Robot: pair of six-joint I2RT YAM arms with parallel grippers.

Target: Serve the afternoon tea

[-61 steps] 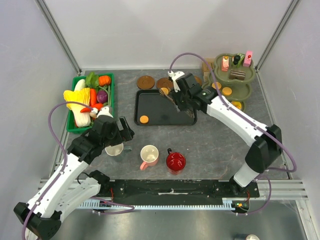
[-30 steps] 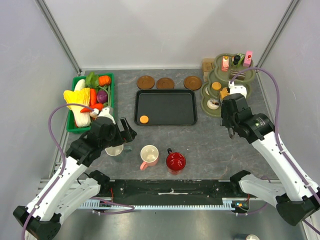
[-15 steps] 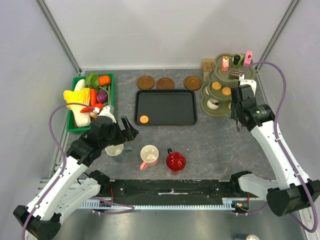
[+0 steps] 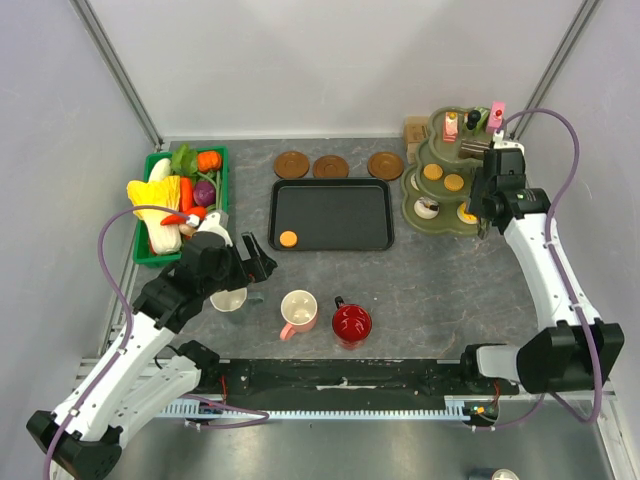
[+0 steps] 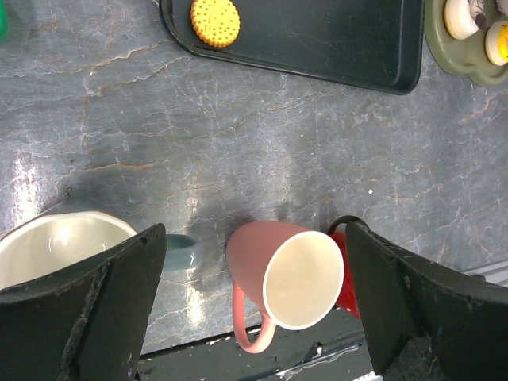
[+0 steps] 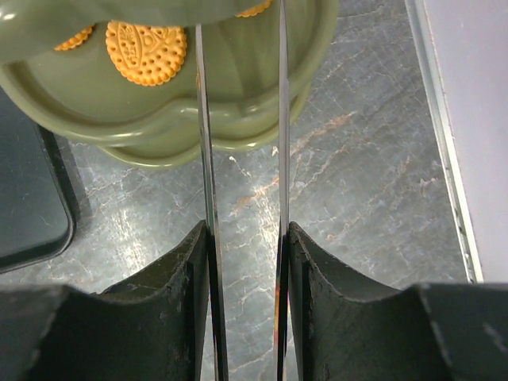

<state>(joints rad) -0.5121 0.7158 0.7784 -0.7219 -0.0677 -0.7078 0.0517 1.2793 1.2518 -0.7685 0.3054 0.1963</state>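
Note:
Three mugs stand near the front: whitish [image 4: 229, 299], pink [image 4: 299, 309] and red [image 4: 352, 322]. An orange biscuit [image 4: 288, 239] lies on the black tray [image 4: 340, 210]. The green tiered stand [image 4: 445, 228] holds pink cakes [image 4: 451, 125], a brown cake [image 4: 474, 150] and biscuits [image 4: 432, 172]. My left gripper [image 4: 250, 262] is open and empty above the table between the whitish mug [image 5: 55, 246] and the pink mug [image 5: 286, 274]. My right gripper [image 4: 487, 205] is shut on the metal tongs [image 6: 205, 159]. Their blades reach over the stand's middle tier [image 6: 238, 119] beside a biscuit [image 6: 147, 51].
A green crate [image 4: 140, 245] of toy vegetables stands at the left. Three brown round coasters [image 4: 331, 166] lie behind the tray. The red mug [image 5: 340, 238] is mostly hidden behind my left finger. The right wall's frame [image 6: 444, 159] runs close to the stand.
My right arm has swung with the tongs from over the tray to the stand's right side. The left arm has barely moved. The biscuit stays on the tray.

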